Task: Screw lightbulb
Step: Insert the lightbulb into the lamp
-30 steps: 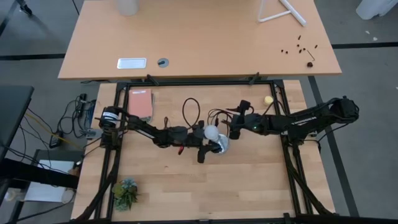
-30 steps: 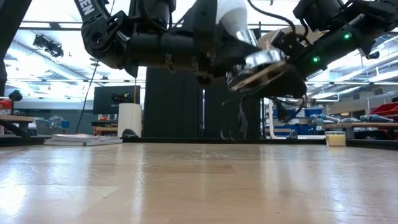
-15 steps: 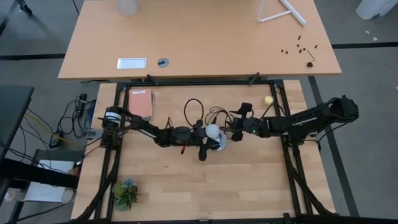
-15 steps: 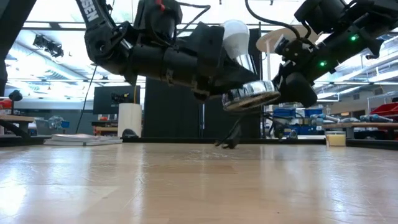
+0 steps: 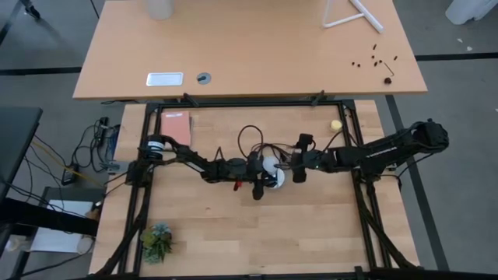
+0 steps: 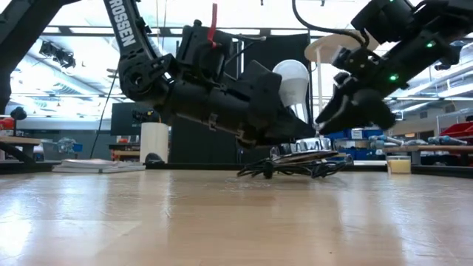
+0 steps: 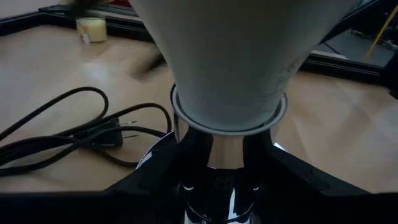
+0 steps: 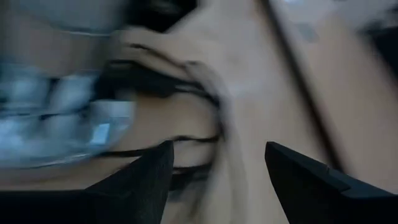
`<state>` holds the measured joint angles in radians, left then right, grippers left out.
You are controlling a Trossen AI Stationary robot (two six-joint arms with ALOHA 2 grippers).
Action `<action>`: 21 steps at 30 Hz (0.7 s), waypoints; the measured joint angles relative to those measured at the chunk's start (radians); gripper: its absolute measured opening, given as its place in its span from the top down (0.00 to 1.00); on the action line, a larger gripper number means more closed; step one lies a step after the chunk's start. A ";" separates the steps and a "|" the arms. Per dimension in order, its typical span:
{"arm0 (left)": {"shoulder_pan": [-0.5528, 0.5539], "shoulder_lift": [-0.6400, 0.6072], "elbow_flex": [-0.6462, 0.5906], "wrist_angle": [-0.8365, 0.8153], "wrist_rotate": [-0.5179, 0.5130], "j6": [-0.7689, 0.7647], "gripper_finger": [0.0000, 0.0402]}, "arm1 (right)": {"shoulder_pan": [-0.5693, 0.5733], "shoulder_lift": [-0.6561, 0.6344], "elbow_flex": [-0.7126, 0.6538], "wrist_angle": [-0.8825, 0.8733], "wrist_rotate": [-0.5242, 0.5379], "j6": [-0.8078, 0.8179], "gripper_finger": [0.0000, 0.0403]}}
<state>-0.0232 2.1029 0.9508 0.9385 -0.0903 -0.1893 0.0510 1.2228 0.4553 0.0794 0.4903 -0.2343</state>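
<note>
The white lightbulb (image 6: 293, 83) stands upright with its base in the shiny silver socket (image 6: 307, 154), mid-table; it also shows in the high view (image 5: 269, 165). The socket's disc lies about level on its bunched black cord (image 6: 284, 168) on the table. My left gripper (image 7: 214, 186) is shut on the socket just below the bulb (image 7: 230, 56). My right gripper (image 8: 214, 186) is open and empty, just to the right of the bulb and socket (image 5: 298, 171) and above the disc's right edge. My left gripper pinches the socket's shiny neck (image 7: 214, 155) between its two fingers, right under the bulb's white collar. The fingers come in slanting down from the table's left. The bulb stands upright above them and the disc rests on the cord and table.
The black cord loops behind the socket (image 5: 250, 138) and lies beside it in the left wrist view (image 7: 74, 130). A small yellow candle (image 5: 335, 124) sits far right, a reddish book (image 5: 177, 130) far left, a small plant (image 5: 158, 241) near left.
My left gripper has gone down and slightly toward the table's right edge with the bulb and socket. The socket disc, tilted and clear of the table before, now lies about level on its cord. My right gripper has followed it down.
</note>
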 joint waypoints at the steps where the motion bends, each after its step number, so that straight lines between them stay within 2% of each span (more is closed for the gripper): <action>1: 0.000 0.000 0.000 0.004 0.002 0.000 0.52 | 0.005 -0.001 0.000 -0.019 -0.055 0.022 0.35; 3: 0.000 0.000 0.000 0.014 0.012 -0.004 0.52 | 0.015 -0.002 0.000 -0.066 -0.152 0.064 0.35; 5: 0.001 -0.001 0.000 0.014 0.024 -0.006 0.52 | 0.028 0.001 0.000 -0.117 -0.197 0.100 0.36; 12: 0.004 -0.001 0.000 -0.001 0.090 -0.042 0.52 | 0.052 0.034 0.000 -0.176 -0.202 0.127 0.36; 21: 0.002 -0.002 -0.001 -0.118 0.095 -0.028 0.52 | 0.031 0.171 0.000 -0.169 0.007 0.097 0.37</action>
<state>-0.0214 2.1014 0.9501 0.8209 0.0046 -0.2173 0.0824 1.3943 0.4553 -0.0893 0.4971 -0.1372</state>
